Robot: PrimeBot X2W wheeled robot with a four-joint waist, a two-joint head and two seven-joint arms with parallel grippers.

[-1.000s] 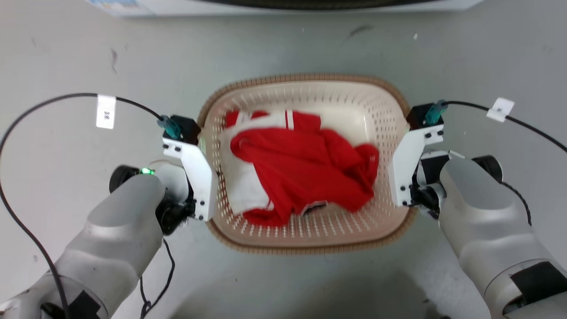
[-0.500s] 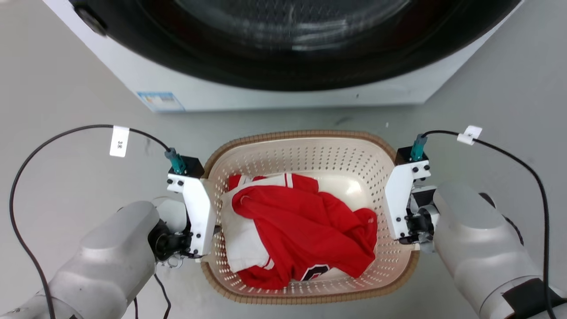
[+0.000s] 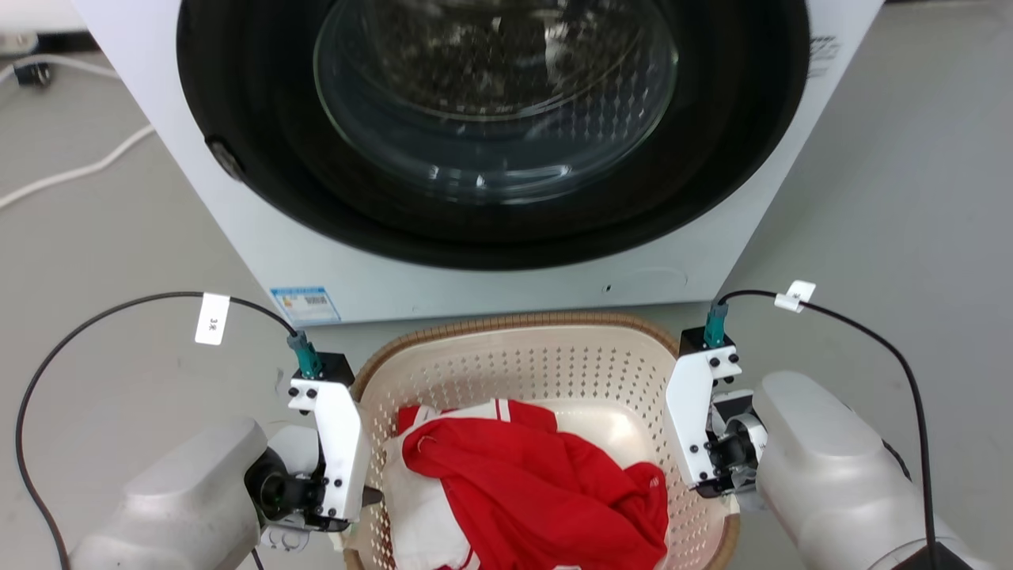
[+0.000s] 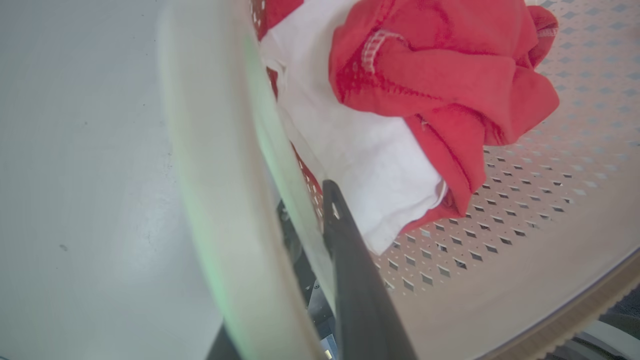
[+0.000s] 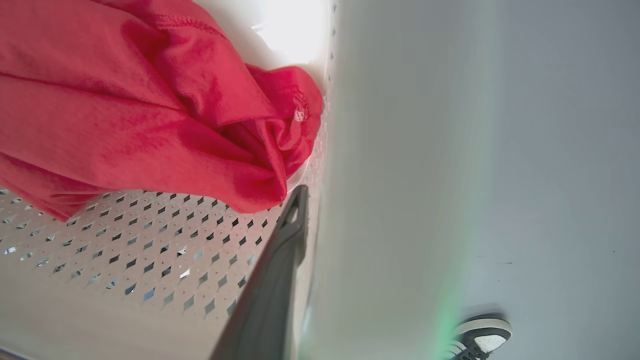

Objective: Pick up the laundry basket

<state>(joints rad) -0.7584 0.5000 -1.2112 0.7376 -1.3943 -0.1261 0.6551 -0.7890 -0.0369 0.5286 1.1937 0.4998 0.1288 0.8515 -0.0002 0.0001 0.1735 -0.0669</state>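
The laundry basket (image 3: 514,321), cream perforated plastic with a brown woven-look rim, sits low in the head view between my two arms. A red and white garment (image 3: 538,491) lies crumpled inside it. My left gripper (image 3: 366,499) is shut on the basket's left side. In the left wrist view one dark finger (image 4: 350,280) lies inside the wall, against the pale handle (image 4: 215,175). My right gripper (image 3: 696,487) is shut on the right side. Its dark finger (image 5: 280,270) lies inside the perforated wall (image 5: 125,235), beside the handle (image 5: 390,175).
A white front-loading washing machine (image 3: 301,237) with a round glass door (image 3: 491,87) stands just beyond the basket. A white cable (image 3: 71,170) lies on the grey floor at far left. A person's shoe (image 5: 480,332) stands on the floor in the right wrist view.
The head camera has moved: much more of the washing machine has come into view, and the basket and arms sit lower in the picture. Both grippers keep their hold on the basket's sides.
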